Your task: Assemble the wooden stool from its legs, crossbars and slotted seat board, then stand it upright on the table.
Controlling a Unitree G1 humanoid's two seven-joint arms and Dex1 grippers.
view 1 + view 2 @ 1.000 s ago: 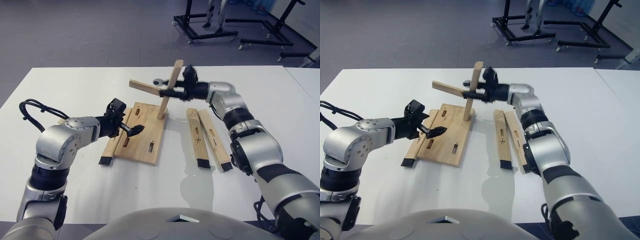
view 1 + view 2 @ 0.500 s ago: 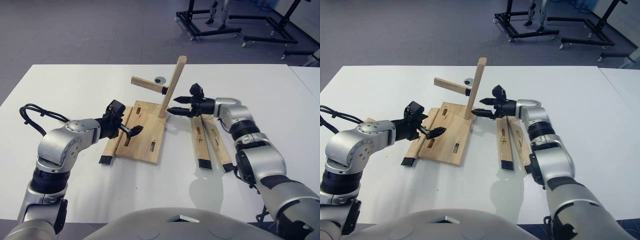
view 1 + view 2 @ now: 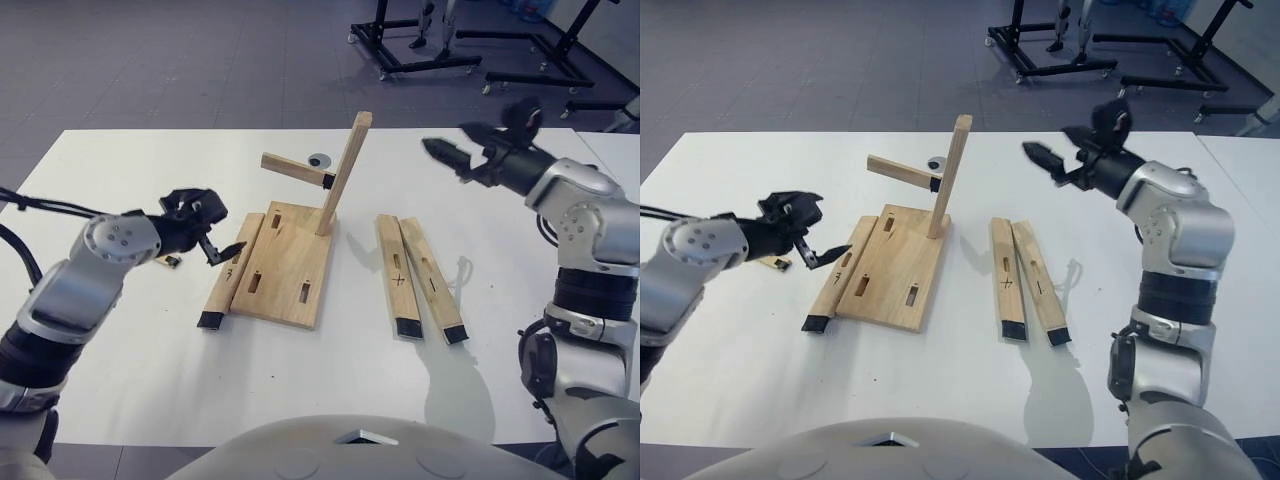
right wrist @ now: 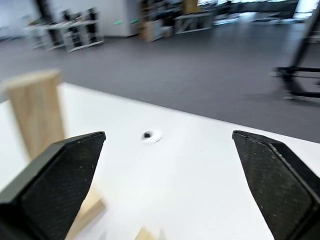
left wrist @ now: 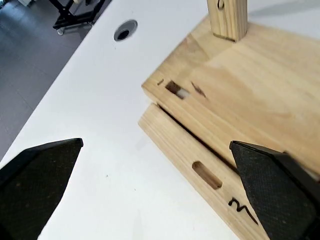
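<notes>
The slotted seat board (image 3: 285,262) lies flat on the white table. One leg (image 3: 343,172) stands upright in a slot at its far edge, and a crossbar (image 3: 296,170) sticks out of it sideways. Another leg (image 3: 231,272) lies along the board's left side. Two more legs (image 3: 392,272) (image 3: 430,278) lie side by side to the right. My left gripper (image 3: 212,232) is open, just left of the lying leg (image 5: 200,165), with nothing in it. My right gripper (image 3: 462,140) is open and raised above the table's far right, apart from every part.
A small loose piece (image 3: 170,262) lies on the table by my left arm. A round cable hole (image 3: 318,159) sits behind the upright leg. The table (image 3: 500,380) has bare room at the front. Wheeled black frames (image 3: 430,60) stand on the floor beyond.
My right gripper let go of the upright leg and drew back up and to the right. My left gripper pulled back leftward off the board. The leg stays standing in its slot.
</notes>
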